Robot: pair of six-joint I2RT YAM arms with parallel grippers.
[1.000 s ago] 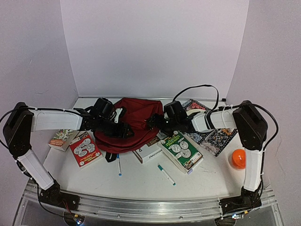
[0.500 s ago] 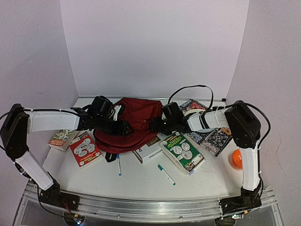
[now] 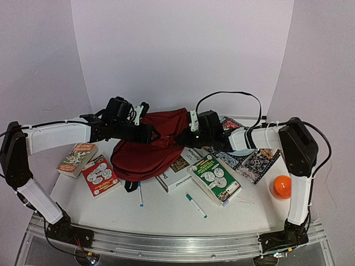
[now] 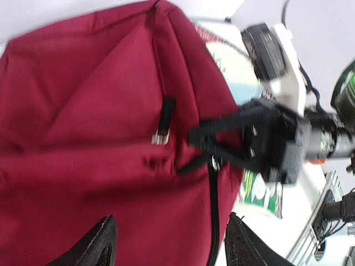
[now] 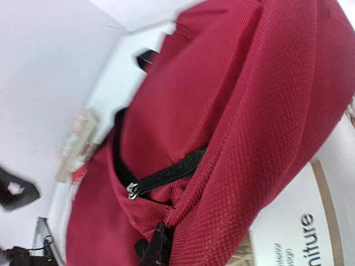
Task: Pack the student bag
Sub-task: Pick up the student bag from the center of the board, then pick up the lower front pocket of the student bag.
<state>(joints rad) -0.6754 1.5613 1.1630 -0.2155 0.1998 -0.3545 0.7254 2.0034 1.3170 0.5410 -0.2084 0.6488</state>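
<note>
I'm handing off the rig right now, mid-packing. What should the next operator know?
Right pincer: shut on bag fabric beside a zipper.
Left pincer: jaws apart around bag fabric; grip unclear.
Bag: bunched up between both pincers, mid-table, toward the back.
Done: nothing visibly packed.
Left: red book, green book and pens lie outside on the table.

Top: high, from near edge, looking down over whole desk (image 3: 166, 216) | left wrist: close on student bag (image 4: 83, 138), facing right gripper (image 4: 187, 152) | right wrist: close, same bag
</note>
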